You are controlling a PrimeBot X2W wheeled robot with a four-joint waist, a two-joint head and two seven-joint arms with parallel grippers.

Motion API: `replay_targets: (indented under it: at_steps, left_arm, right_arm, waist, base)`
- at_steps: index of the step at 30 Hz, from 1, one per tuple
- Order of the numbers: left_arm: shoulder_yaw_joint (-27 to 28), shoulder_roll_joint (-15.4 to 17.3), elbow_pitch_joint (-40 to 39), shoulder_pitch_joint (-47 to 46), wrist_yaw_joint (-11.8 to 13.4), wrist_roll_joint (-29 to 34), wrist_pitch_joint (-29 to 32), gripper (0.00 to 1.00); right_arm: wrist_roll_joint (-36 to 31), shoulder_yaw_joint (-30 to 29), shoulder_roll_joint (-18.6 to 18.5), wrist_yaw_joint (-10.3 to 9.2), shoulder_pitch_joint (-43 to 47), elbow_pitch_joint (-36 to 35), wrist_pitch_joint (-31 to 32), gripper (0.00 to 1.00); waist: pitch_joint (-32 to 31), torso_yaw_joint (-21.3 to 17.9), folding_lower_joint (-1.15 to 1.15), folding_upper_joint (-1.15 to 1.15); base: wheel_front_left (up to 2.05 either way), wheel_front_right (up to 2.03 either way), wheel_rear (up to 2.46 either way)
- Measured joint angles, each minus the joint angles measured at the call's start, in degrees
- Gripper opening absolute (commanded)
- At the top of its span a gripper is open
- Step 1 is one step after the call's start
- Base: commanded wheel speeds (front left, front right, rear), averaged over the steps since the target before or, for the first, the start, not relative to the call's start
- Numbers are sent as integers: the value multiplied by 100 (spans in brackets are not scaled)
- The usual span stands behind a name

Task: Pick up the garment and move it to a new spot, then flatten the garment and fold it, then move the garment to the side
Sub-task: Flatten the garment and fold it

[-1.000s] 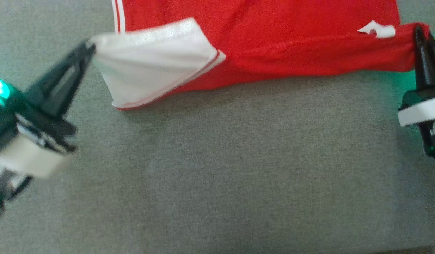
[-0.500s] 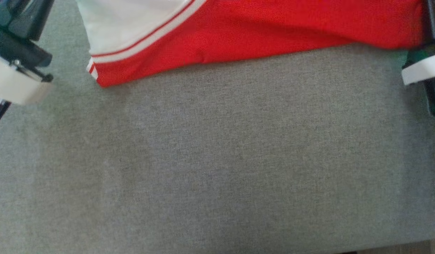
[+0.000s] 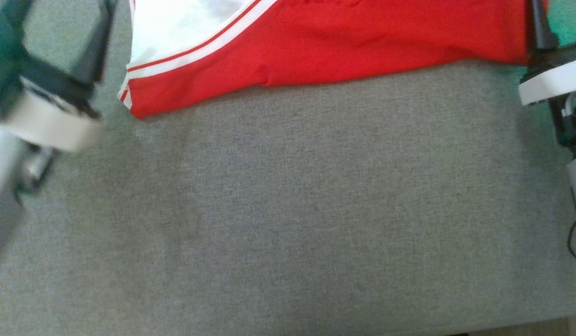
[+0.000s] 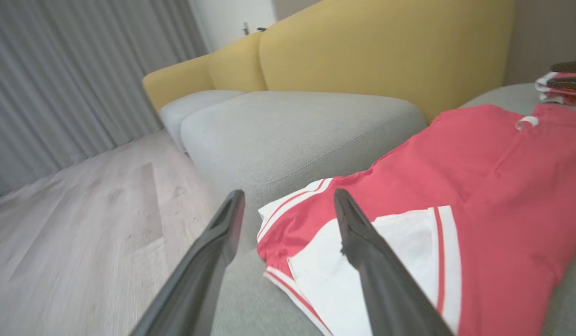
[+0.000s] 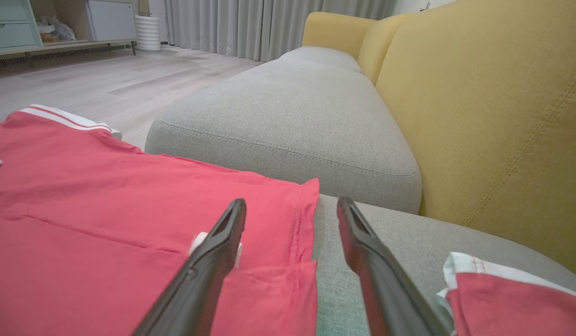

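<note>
Grey sofa cushion (image 3: 316, 210), yellow backrest (image 5: 479, 116) behind. Red garment (image 3: 362, 42) with white-trimmed sleeve lies on the cushion, across the top of the head view. Left hand (image 4: 288, 193) at the sleeve end, fingers spread, gripping nothing. Right hand (image 5: 291, 201) over the opposite hem corner, fingers spread, empty.

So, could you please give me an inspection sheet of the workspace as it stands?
Surface: grey sofa seat.
Job's things: red garment with white trim, lying on the seat, a layer folded over.
Clutter: second red-and-white garment further along the seat.
Grippers: left gripper open, holding nothing; right gripper open, holding nothing.
Cables: dark cable beside the right arm.
Surroundings: yellow backrest, wooden floor, grey curtains.
</note>
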Motion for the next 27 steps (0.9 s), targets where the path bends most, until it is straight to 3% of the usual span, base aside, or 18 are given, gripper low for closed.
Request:
replay_targets:
  at_steps: [6,13,20,27]
  left_arm:
    - [145,-623,-270,1545,869,-573,-185,100]
    - [198,-1109,120,2318,1239,-1099,-185,100]
    - [210,-1443,577,2342,1177,-1415,-35,100]
    - [113,-1468,811,2242,1114,-1514,452,100]
  right_arm:
    - [-35,-169,116,0,433,-45,0,100]
    - [-32,-244,264,0,748,-26,0,100]
    - [26,-258,297,0,922,-22,0,100]
    - [26,-285,360,0,921,-25,0,100]
  waist:
    - [-302,-10,-1,0]
    - [-637,-17,-1,0]
    - [-764,-71,-1,0]
    - [-748,-147,0,0]
  base:
    - [0,0,0]
    - [0,0,0]
    - [0,0,0]
    - [0,0,0]
